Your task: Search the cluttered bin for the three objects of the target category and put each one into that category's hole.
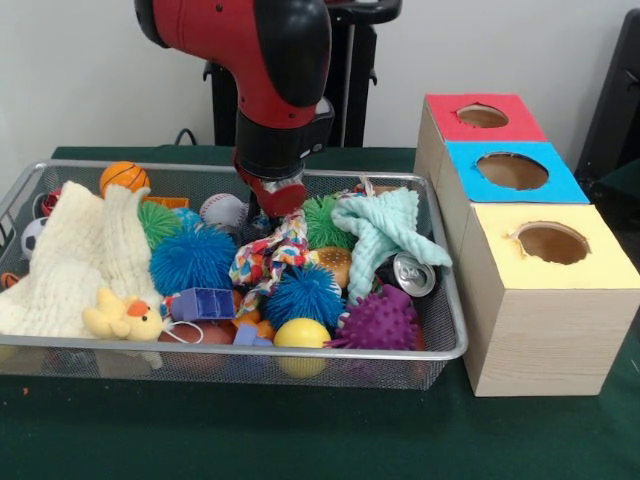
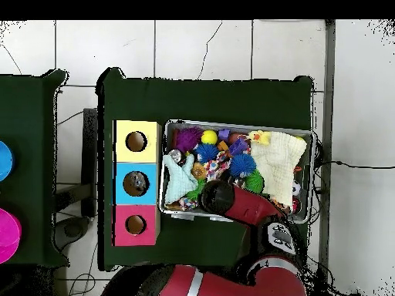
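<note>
Silver mesh bin (image 1: 455,345) holds clutter; jaws (image 1: 268,212) buried inside, grip state unreadable.

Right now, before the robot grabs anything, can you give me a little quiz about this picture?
1. True or false: the blue-topped box stands between the red-topped box and the yellow-topped box.
2. What lies beside the purple spiky ball at the basket's front rim? A. yellow ball B. spoon C. book
3. Fill in: the yellow duck rests against a cream ____.
Key: 1 true; 2 A; 3 cloth.
</note>
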`<state>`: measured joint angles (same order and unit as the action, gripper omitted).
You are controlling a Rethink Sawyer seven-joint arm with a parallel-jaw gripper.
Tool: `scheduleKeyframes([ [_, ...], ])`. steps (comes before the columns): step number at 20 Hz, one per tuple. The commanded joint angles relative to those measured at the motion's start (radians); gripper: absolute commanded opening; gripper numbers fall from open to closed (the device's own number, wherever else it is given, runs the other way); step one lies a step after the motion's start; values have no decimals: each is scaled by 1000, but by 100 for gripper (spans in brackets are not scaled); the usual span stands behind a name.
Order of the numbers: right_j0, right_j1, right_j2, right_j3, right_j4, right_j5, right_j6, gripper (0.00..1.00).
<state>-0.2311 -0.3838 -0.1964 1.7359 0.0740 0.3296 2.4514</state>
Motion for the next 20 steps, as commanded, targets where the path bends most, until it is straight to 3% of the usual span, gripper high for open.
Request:
scheduleKeyframes([
  [1,-27,57,100,41,76,108,126,100],
  [7,-39,69,98,27,91,167,106,100],
  [14,-112,32,166,49,100,304,30,100],
  [15,-120,30,172,51,91,320,21,0],
  [20,-145,21,198,54,79,346,-4,0],
])
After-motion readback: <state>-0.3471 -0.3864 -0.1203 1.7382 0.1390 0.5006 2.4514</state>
